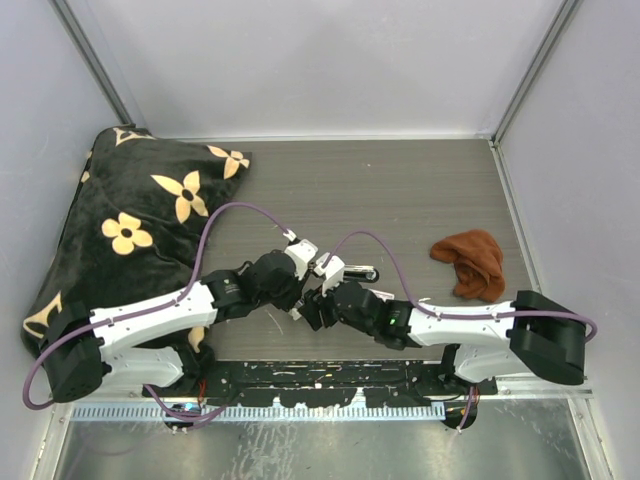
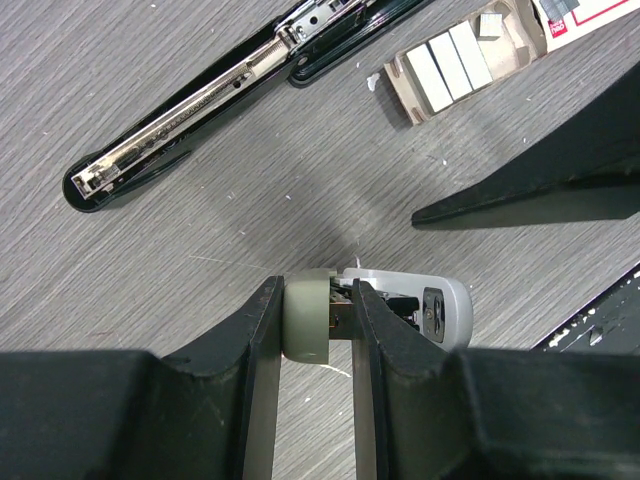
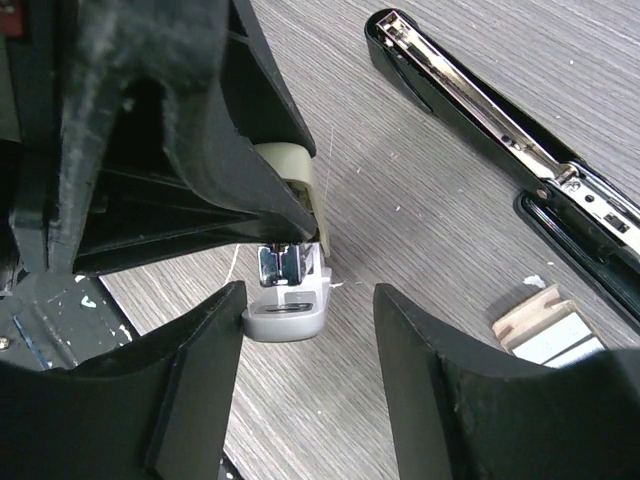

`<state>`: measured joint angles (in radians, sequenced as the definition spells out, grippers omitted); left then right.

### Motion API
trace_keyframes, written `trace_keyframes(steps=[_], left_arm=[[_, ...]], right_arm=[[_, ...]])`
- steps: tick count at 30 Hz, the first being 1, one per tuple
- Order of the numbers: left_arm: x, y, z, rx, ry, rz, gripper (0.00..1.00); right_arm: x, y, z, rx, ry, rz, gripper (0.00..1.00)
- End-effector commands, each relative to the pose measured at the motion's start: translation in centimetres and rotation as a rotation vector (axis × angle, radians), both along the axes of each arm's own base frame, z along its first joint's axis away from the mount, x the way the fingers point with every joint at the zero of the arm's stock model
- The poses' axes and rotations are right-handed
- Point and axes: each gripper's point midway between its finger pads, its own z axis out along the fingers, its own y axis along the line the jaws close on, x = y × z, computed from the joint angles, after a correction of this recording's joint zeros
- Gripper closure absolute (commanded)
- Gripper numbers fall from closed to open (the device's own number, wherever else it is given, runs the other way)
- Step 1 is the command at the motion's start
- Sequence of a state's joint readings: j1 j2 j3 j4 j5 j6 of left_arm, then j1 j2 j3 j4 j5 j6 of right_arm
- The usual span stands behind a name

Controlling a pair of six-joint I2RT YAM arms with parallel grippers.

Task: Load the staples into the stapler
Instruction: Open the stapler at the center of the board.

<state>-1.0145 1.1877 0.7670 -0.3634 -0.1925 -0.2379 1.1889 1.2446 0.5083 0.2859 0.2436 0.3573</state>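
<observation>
Staples (image 2: 450, 65), silvery-grey strips in an open cardboard tray, sit just beside the long black stapler (image 2: 190, 115) lying opened flat, but my left gripper (image 2: 317, 290) is clamped on a cream-green oblong (image 2: 305, 335) near that stapler and my right gripper (image 3: 310, 295) hangs spread, so I judge loading unstarted: next, close my right gripper on the oblong's grey-white end.

Grey wood-grain table (image 1: 400, 190), plain pale walls (image 1: 320, 60), black flowered cushion (image 1: 130, 220) left, brown cloth (image 1: 470, 262) right

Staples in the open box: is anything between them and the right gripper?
Nothing visible is. The staples lie in their open box beside a finger of the right gripper, with only bare table between.
</observation>
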Motion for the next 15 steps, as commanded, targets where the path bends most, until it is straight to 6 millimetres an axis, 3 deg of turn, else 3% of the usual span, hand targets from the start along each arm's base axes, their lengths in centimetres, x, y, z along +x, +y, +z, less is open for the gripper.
trace_keyframes(steps=[1, 4, 7, 15], left_arm=[[0.7, -2.0, 2.5, -0.083, -0.039, -0.021, 1.0], [1.1, -1.7, 2.3, -0.073, -0.045, 0.006, 1.0], [1.7, -0.9, 2.3, -0.059, -0.071, 0.064, 1.0], [1.9, 1.1, 2.2, -0.071, -0.081, 0.176, 1.0]], right_arm=[[1.3, 1.6, 2.2, 0.07, -0.091, -0.018, 0.45], [1.1, 1.5, 1.4, 0.049, -0.082, -0.013, 0.62], [0.8, 0.5, 0.5, 0.026, -0.071, -0.018, 0.71], [-1.2, -2.7, -3.6, -0.017, 0.026, -0.042, 0.74]])
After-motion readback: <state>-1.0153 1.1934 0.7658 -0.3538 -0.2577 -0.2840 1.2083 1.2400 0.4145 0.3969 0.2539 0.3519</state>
